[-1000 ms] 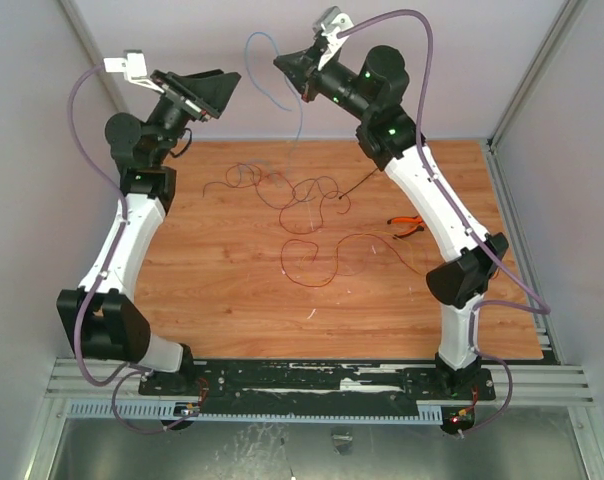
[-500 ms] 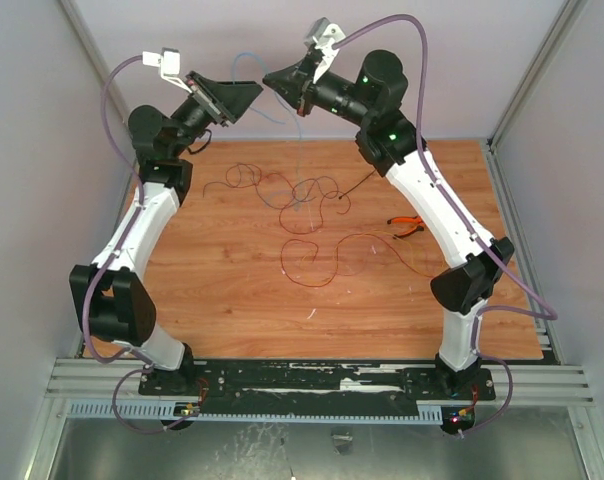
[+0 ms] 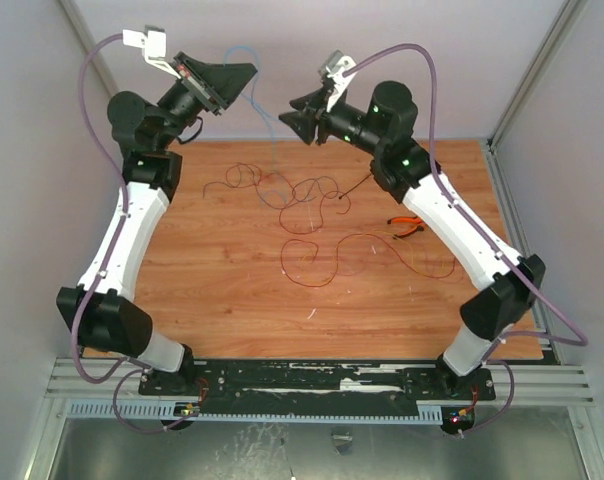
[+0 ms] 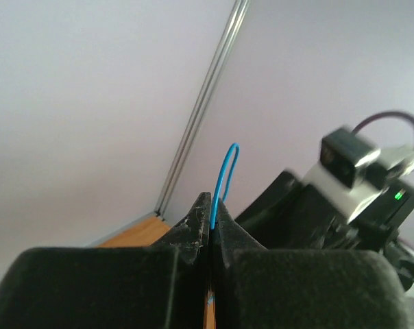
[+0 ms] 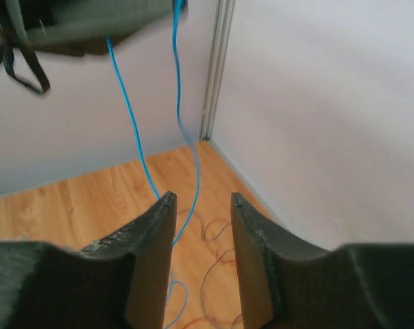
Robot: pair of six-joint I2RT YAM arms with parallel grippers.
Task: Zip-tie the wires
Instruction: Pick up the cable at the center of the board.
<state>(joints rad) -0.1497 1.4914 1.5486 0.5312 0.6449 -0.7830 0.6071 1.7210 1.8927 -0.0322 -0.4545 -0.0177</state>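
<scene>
My left tool (image 4: 210, 214) is pressed together at the tips, pinching a blue wire (image 4: 219, 179). A short loop of that wire stands up above the pinch.

My right tool (image 5: 201, 200) is spread, with a clear gap between its two fingers. Two blue strands hang down in front of it. One drops behind the tip of one finger and the other runs down into the gap. I cannot tell whether either strand touches a finger, and neither is gripped.

In the overhead view the orange-handled pliers (image 3: 407, 226) lie on the wooden desk (image 3: 222, 290). Both tools are raised high in the air, beyond the pliers and to their left, facing each other tip to tip and a little apart.

The rest of the wires (image 3: 307, 195) lie on the desk left of the pliers, a loose tangle of thin red and dark loops. One large red loop curls nearer to me than the pliers.

The zip tie (image 3: 360, 184), a thin black strip, lies slanted on the desk just beyond the pliers and slightly left, beside the tangle.
</scene>
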